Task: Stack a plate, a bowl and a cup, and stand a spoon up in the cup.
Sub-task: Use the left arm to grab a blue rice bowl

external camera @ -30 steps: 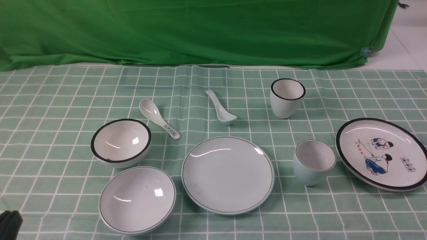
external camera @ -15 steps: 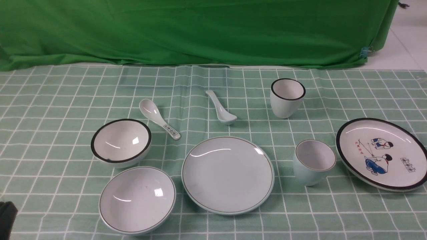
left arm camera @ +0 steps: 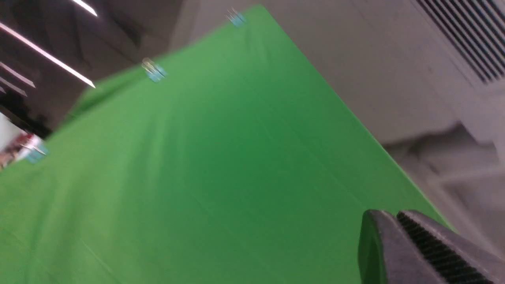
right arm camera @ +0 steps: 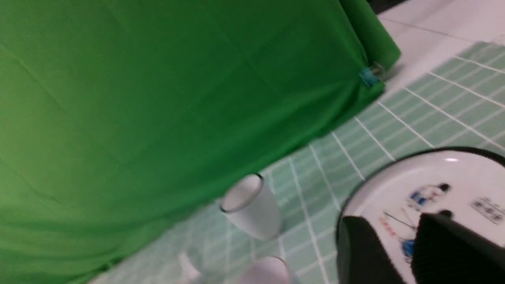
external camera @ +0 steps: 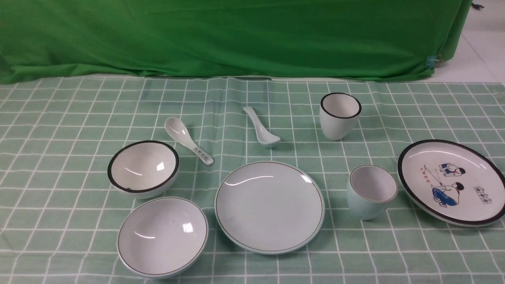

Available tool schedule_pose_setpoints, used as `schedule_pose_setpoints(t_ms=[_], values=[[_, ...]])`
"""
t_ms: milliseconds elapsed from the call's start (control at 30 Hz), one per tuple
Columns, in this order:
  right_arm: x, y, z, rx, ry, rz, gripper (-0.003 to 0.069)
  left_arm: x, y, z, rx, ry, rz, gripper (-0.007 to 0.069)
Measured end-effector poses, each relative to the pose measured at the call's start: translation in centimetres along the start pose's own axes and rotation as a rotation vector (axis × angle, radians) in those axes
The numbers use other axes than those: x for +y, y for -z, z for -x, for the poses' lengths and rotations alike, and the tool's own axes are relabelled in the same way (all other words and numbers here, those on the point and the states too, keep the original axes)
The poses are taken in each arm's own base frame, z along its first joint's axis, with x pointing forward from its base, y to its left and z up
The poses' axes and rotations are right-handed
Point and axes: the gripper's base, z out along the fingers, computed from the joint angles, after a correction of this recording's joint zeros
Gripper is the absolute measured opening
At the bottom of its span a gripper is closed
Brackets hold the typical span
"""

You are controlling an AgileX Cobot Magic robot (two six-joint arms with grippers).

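Nothing stacked yet: plate (external camera: pixel 269 207) lower centre, bowl (external camera: pixel 162 236) lower left, cup (external camera: pixel 371 192) right, spoon (external camera: pixel 261 128) above, all apart; left gripper (left arm camera: pixel 388 215) pinched together, right gripper (right arm camera: pixel 390 219) parted, empty

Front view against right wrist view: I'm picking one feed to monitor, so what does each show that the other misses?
Only front: the plate, bowl, black-rimmed bowl and patterned spoon; the spoon is clear here and at most a blur at the wrist. Only right wrist: the right tool, open and empty. Both: cartoon plate, black-rimmed cup, an edge of the cup, green backdrop, checked cloth.
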Motion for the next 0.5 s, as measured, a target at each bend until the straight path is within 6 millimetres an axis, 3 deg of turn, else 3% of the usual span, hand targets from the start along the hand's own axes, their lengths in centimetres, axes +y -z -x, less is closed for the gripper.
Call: schedule_pose_setpoints(t_ms=[33, 167, 233, 333, 500], values=[[0.1, 0.0, 0.1, -0.016, -0.016, 0.015, 0.0242, -1.2, -1.2, 0.3, 0.090, -0.041, 0.010, 0.0017], [0.3, 0.0, 0.3, -0.036, -0.034, 0.036, 0.0242, -3.0, -5.6, -0.4, 0.451, -0.161, 0.146, 0.0017], [0.5, 0.0, 0.5, -0.057, -0.040, 0.057, 0.0242, -2.0, -8.6, -2.8, 0.764, -0.247, 0.286, 0.0017], [0.7, 0.1, 0.7, -0.080, -0.057, 0.081, 0.0242, 0.1, -10.6, -6.1, 1.100, -0.335, 0.377, 0.0017], [1.2, 0.1, 1.5, -0.080, -0.058, 0.075, 0.0184, 4.3, -11.3, -11.3, 1.501, -0.345, 0.477, 0.0017]])
